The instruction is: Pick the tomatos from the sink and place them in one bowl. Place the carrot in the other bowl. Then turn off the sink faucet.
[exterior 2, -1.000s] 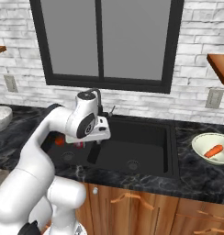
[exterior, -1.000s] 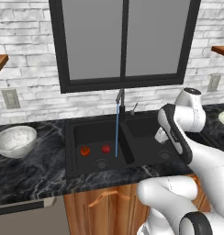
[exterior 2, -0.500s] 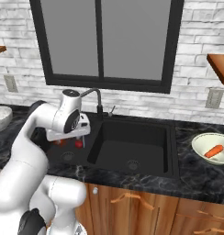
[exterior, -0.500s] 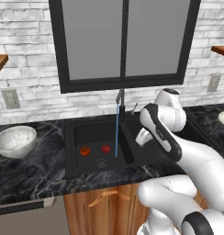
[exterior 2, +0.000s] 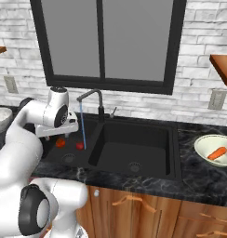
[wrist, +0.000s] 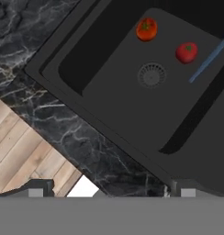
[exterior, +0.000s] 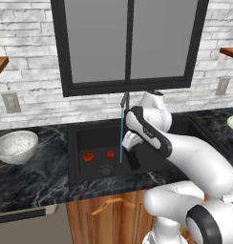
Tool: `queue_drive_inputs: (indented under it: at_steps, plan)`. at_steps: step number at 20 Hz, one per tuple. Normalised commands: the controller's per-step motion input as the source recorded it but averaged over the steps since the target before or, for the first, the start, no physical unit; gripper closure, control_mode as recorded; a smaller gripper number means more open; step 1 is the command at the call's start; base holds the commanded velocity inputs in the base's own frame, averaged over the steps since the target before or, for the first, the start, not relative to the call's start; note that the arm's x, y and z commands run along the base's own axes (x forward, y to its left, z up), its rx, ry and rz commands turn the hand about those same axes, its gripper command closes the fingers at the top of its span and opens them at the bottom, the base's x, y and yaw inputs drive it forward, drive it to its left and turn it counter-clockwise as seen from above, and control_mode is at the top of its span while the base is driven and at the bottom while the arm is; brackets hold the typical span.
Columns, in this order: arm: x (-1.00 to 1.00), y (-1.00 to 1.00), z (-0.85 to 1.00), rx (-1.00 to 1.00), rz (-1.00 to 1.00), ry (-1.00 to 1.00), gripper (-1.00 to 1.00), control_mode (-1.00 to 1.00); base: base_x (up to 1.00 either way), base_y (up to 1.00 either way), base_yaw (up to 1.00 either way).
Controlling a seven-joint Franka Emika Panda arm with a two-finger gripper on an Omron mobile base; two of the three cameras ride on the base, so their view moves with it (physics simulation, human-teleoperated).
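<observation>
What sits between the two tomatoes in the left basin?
Nothing: in the hand view, bare black basin floor separates the orange-red tomato from the redder tomato. The round drain lies just off that line, and the water stream falls beyond the redder one.

both base cams look forward-down from either side at the sink (exterior: 104, 143), which the hand cam (wrist: 132, 105) views close.

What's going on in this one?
The white arm reaches over the sink, its open gripper empty above the left basin. Two tomatoes lie there by the drain, and the faucet is running. The carrot already sits in the pale bowl; the mottled bowl is empty.
</observation>
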Motion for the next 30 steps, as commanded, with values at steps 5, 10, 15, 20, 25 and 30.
queue_drive_inputs:
  at_steps: [5, 10, 15, 20, 25, 30]
  plan:
    - [0.18, 0.24, -0.03, -0.02, -0.02, 0.00, -1.00, -1.00, 0.00, 0.00, 0.00]
    - [0.14, 0.07, -0.21, -0.05, -0.05, -0.02, -1.00, -1.00, 0.00, 0.00, 0.00]
    - [0.26, 0.07, -0.25, -0.03, -0.22, -0.13, -1.00, -1.00, 0.00, 0.00, 0.00]
    - [0.24, 0.12, -0.25, 0.00, -0.24, -0.08, -1.00, -1.00, 0.00, 0.00, 0.00]
    - [0.17, 0.08, -0.14, 0.00, -0.22, 0.00, -1.00, -1.00, 0.00, 0.00, 0.00]
    - [0.22, 0.00, -0.15, 0.00, -0.14, 0.00, -1.00, -1.00, 0.00, 0.00, 0.00]
